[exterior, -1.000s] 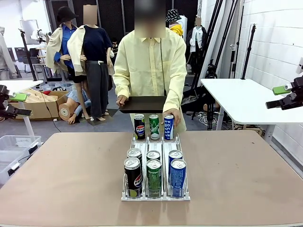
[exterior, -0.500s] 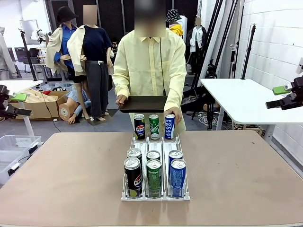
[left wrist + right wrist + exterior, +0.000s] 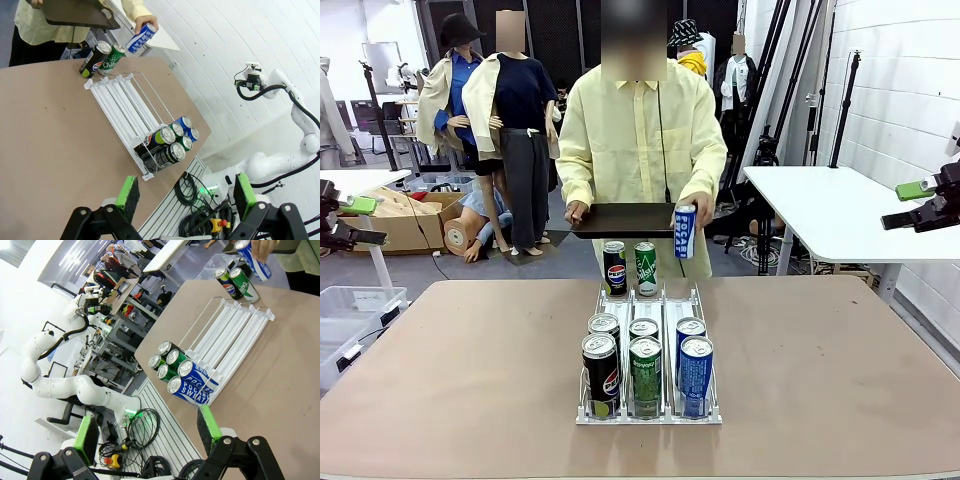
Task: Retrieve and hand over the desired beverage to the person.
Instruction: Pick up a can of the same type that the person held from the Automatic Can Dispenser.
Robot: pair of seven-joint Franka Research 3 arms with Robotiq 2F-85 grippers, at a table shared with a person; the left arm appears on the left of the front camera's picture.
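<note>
My front camera sits between my arms, near the brown tabletop point(image 3: 440, 380), facing straight across it. My two wrist cameras hang farther off at opposite sides, rolled, looking down; all three share the clear-plastic wire-railed can rack point(image 3: 650, 418) mid-table

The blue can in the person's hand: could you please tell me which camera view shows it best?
The front view: the blue can is upright, its lettering facing us, in the person's hand. The left wrist view shows it small and tilted; the right wrist view, partly behind the hand.

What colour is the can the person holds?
Blue with white lettering; the can shows best in the front view.
</note>
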